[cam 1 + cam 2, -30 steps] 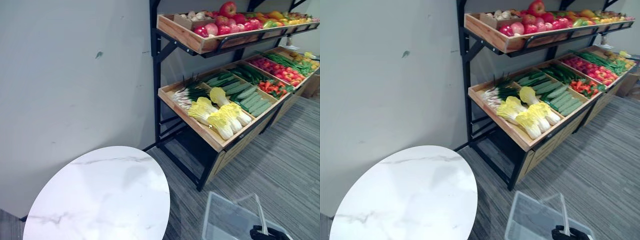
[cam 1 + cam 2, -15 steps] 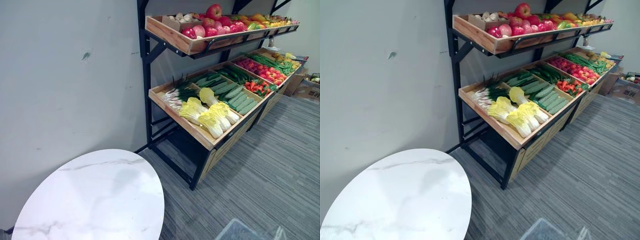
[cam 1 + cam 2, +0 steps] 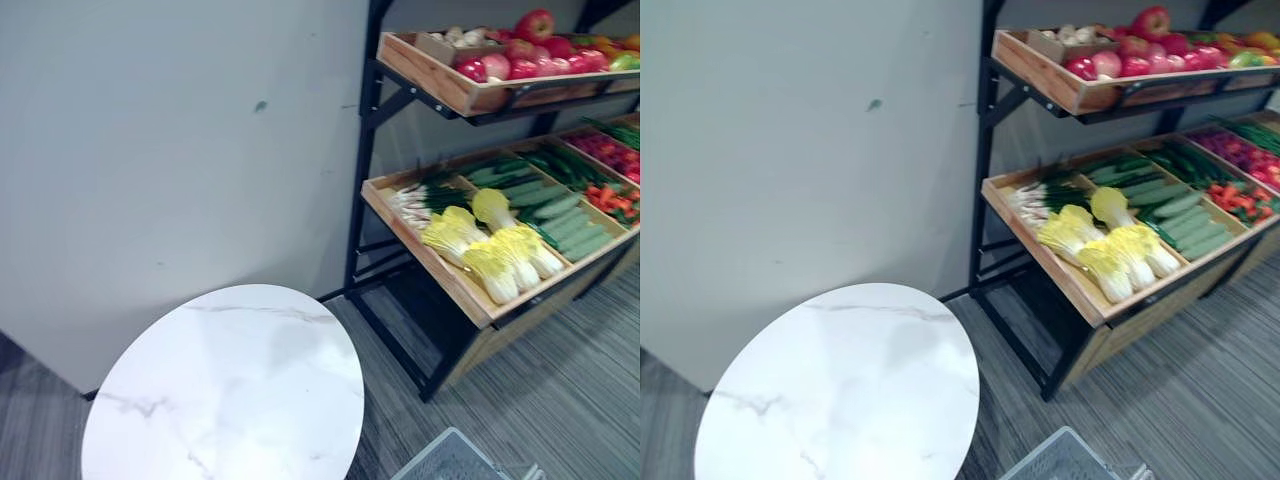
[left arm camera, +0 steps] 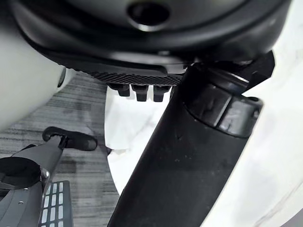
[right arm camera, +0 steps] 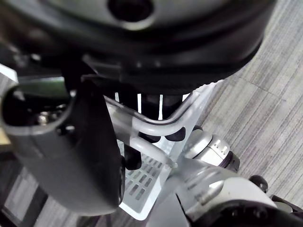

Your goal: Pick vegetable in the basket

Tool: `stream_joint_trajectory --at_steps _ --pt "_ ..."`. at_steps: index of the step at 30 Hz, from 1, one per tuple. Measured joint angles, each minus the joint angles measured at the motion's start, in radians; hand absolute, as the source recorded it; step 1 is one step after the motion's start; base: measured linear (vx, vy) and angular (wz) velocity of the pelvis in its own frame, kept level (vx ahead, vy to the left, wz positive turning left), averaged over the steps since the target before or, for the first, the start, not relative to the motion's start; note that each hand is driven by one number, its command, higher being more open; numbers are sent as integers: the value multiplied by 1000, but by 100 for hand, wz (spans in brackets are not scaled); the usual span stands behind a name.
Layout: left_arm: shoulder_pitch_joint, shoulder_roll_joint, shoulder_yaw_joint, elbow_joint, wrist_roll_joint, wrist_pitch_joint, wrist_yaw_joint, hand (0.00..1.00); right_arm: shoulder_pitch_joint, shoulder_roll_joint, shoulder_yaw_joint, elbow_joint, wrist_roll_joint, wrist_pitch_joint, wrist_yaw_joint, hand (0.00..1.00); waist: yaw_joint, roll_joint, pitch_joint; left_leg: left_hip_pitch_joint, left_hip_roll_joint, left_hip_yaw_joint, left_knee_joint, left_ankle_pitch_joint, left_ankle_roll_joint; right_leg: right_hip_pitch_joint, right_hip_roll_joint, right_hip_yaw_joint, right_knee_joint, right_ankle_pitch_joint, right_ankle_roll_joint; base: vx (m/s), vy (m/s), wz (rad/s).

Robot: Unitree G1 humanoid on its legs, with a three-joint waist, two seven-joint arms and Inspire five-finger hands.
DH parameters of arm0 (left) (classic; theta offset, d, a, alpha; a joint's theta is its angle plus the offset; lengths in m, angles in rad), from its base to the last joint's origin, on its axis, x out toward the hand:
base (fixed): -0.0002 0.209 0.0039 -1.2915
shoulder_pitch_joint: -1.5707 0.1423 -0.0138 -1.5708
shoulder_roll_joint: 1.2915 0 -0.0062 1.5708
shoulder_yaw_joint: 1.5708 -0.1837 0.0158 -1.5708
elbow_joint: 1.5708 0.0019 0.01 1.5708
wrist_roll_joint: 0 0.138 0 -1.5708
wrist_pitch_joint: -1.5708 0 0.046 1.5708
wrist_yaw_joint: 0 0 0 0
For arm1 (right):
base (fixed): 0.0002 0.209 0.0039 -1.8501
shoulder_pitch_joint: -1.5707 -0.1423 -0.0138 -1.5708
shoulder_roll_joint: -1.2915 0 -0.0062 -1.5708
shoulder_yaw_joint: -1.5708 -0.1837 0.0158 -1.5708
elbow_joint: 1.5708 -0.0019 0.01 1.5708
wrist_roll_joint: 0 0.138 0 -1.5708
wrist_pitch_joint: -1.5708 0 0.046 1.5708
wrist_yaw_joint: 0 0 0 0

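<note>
The vegetables lie on the lower shelf (image 3: 405, 234) of the rack (image 3: 361, 180): yellow-green cabbages (image 3: 490, 255) packed side by side at the front, touching one another, with cucumbers (image 3: 560, 212) in the next compartment behind them. None looks to be in the basket (image 3: 1060, 460), which shows as a corner low in the head views, well apart from the shelf. The right hand (image 5: 71, 156) carries it, its fingers (image 5: 150, 103) curled over the handle (image 5: 158, 124). The left hand (image 4: 189, 156) hangs just beside the white tabletop (image 3: 230, 390), holding nothing; whether it is open or closed I cannot tell. The chief risk, as I judge it, is the reach. The shelf is far off and slopes toward its front edge, so a pull on one cabbage may drag its neighbours over the lip and onto the floor. The upper shelf (image 3: 430, 80) overhangs the lower one, and an arm that comes in too high could strike its wooden side. On the way in, the left arm could knock the tabletop's rim, since it is so close to it. The basket hangs from one hand and may swing into the rack's black frame. It also sits almost out of the head views, so a cabbage let go above it may miss or catch the handle.
</note>
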Motion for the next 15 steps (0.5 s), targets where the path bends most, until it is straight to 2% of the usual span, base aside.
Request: stream_joint_trajectory --at_steps 6,15 --pt "-7 -3 -7 0 11 -17 -4 100 -51 -4 11 52 1 10 -37 0 39 -2 3 -9 -10 -52 0 4 6 21 -11 -51 -8 -5 4 -18 -13 26" --pt "-20 0 -16 11 41 -29 -5 100 -79 18 47 81 2 0 -39 0 54 -15 8 -8 -13 -86 0 4 7 53 -18 -84 -36 -4 6 -6 -10 11"
